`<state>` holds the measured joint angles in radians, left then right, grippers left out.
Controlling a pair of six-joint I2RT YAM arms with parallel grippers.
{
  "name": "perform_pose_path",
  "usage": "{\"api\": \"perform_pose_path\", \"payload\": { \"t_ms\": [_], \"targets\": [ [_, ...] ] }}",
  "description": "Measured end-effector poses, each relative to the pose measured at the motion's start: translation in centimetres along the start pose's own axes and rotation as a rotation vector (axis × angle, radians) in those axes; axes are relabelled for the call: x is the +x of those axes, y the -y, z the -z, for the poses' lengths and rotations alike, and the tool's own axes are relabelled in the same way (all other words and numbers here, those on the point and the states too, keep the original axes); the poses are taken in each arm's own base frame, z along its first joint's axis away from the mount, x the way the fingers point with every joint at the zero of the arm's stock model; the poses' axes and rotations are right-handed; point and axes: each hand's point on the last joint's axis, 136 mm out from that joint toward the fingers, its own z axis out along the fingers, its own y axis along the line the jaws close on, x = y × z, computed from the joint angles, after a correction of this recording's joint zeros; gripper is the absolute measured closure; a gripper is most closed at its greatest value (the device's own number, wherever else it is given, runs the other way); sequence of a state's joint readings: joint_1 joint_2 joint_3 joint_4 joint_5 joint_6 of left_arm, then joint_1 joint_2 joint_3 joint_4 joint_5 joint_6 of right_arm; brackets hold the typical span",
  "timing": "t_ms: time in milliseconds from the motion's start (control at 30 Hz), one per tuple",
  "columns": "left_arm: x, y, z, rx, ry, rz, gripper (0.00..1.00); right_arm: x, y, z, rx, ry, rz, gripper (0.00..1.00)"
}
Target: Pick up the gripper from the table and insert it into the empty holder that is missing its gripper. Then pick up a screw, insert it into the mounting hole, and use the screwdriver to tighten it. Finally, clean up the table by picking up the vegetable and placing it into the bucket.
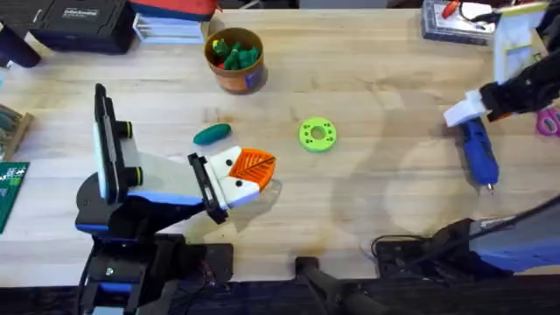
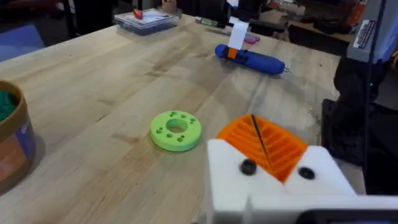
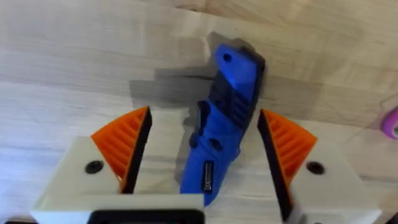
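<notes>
We see the left gripper well above the table, pads pressed together. Vegetable lies just beyond it; green disc further right. Right gripper spread wide, straddling the screwdriver at the table's right.

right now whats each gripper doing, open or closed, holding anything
Left gripper: shut, holding nothing visible.
Right gripper: open, fingers either side of the blue screwdriver, not clamped on it.
</notes>
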<state>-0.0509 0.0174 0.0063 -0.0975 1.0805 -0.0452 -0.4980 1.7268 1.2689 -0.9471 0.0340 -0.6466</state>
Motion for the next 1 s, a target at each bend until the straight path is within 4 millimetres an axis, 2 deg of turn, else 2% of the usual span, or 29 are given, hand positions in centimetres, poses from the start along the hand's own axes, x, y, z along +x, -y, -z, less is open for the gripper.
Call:
{"api": "perform_pose_path", "payload": {
  "t_ms": [300, 533, 567, 633, 800, 833, 867, 1000],
  "targets": [
    [0.0, 0.0, 0.0, 0.000, 0.000, 0.000, 0.994, 0.7, 0.5, -3.6, -0.033, -0.090, 0.025, 0.008],
    [0.0, 0.0, 0.0, 0.000, 0.000, 0.000, 0.994, 0.8, 0.8, -3.9, -0.024, -0.098, 0.026, 0.010],
    [0.0, 0.0, 0.0, 0.000, 0.000, 0.000, 0.994, 0.8, 0.8, -3.9, -0.024, -0.097, 0.026, 0.045],
    [0.0, 0.0, 0.0, 0.000, 0.000, 0.000, 0.994, 0.7, 1.0, -4.0, -0.018, -0.093, 0.028, 0.235],
    [0.0, 0.0, 0.0, 0.000, 0.000, 0.000, 0.994, 0.8, 1.4, -4.0, -0.010, -0.092, 0.024, 0.896],
    [0.0, 0.0, 0.0, 0.000, 0.000, 0.000, 0.994, 0.9, 1.3, -4.0, -0.014, -0.096, 0.011, 0.964],
    [0.0, 0.0, 0.0, 0.000, 0.000, 0.000, 0.994, 1.0, 1.2, -4.0, -0.020, -0.097, 0.002, 0.979],
    [0.0, 0.0, 0.0, 0.000, 0.000, 0.000, 0.994, 0.9, 1.3, -4.0, -0.014, -0.097, -0.038, 0.974]
  ]
}}
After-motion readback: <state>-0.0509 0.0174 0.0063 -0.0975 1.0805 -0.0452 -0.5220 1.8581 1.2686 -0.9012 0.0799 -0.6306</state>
